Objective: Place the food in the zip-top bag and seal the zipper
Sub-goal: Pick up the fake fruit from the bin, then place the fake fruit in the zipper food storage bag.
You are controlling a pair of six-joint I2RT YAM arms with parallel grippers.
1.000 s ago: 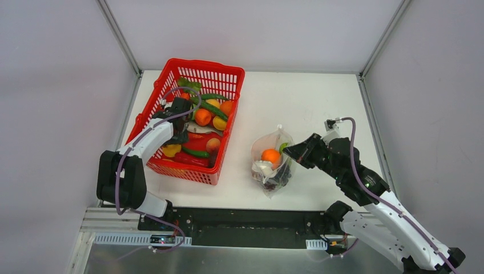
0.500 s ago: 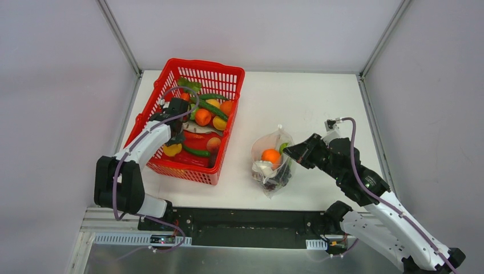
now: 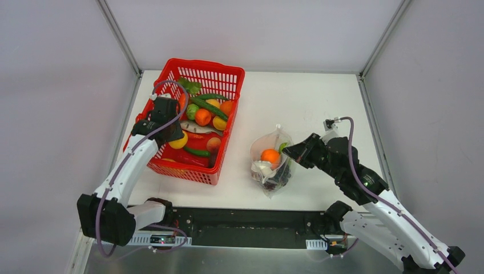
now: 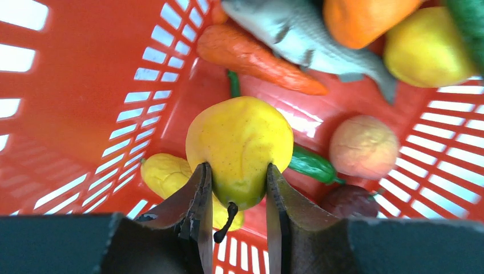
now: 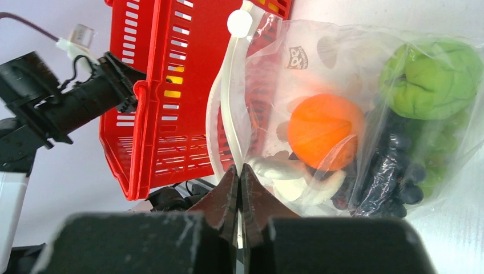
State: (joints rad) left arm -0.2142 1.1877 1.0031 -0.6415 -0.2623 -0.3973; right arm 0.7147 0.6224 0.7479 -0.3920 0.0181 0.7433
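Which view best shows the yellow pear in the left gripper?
Left wrist: the glossy yellow toy pear shows large, clamped in the left gripper. Top external shows a small yellow blob; right wrist shows nothing clear.

The left gripper [image 4: 236, 174] clamps a yellow pear [image 4: 240, 140], stem towards the camera, over the red basket [image 4: 74, 85]. Beyond it lie a carrot [image 4: 257, 57], fish [image 4: 302, 40], peach [image 4: 362, 147] and green chilli [image 4: 311, 164].

Red mesh basket [image 3: 225, 77]. Yellow pear [image 4: 240, 142], fine brown specks, dark stem. Black left hand [image 4: 236, 171]. Orange carrot [image 4: 257, 60]. Silver-grey fish [image 4: 297, 34]. Pale pink-orange peach [image 4: 363, 147]. Green pepper [image 4: 311, 164]. Clear zip-top bag [image 5: 319, 51], white round dots. Inside: orange ball [image 5: 324, 130], dark purple grapes [image 5: 394, 171], green piece [image 5: 434, 71], white garlic [image 5: 285, 174]. White table [image 3: 302, 97]. White-and-black right arm [image 3: 394, 220].
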